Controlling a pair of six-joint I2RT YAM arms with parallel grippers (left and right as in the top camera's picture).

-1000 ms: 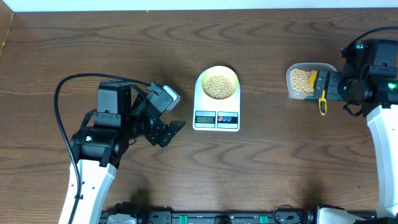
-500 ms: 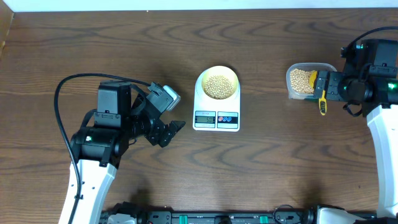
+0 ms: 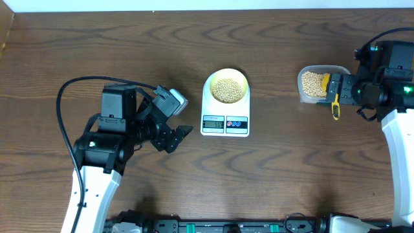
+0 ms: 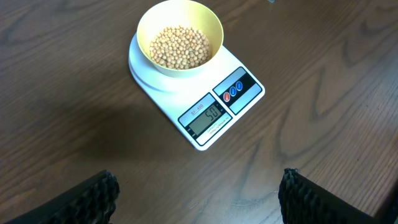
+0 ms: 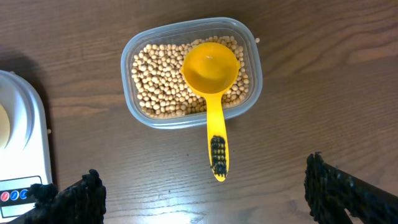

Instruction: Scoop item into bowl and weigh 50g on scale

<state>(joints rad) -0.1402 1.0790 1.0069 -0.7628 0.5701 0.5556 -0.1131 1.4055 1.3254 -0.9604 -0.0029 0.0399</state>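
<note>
The pale yellow bowl (image 3: 240,79) (image 4: 211,25) sits on the white scale (image 3: 225,132) (image 4: 219,76) at the table's middle and holds a layer of beige beans (image 4: 180,46). The scale's display (image 4: 205,119) shows digits that look like 50. My left gripper (image 3: 177,138) (image 4: 199,199) hangs open and empty over bare wood, left of and nearer than the scale. My right gripper (image 3: 341,90) (image 5: 208,199) is open and empty, high above the scoop.
A clear plastic container (image 3: 304,96) (image 5: 127,93) of beans (image 5: 158,81) stands at the right. The yellow scoop (image 5: 211,68) rests in it, handle (image 5: 217,152) sticking out over the rim. One stray bean (image 5: 257,41) lies beside the container. The scale's edge (image 5: 25,149) shows in the right wrist view.
</note>
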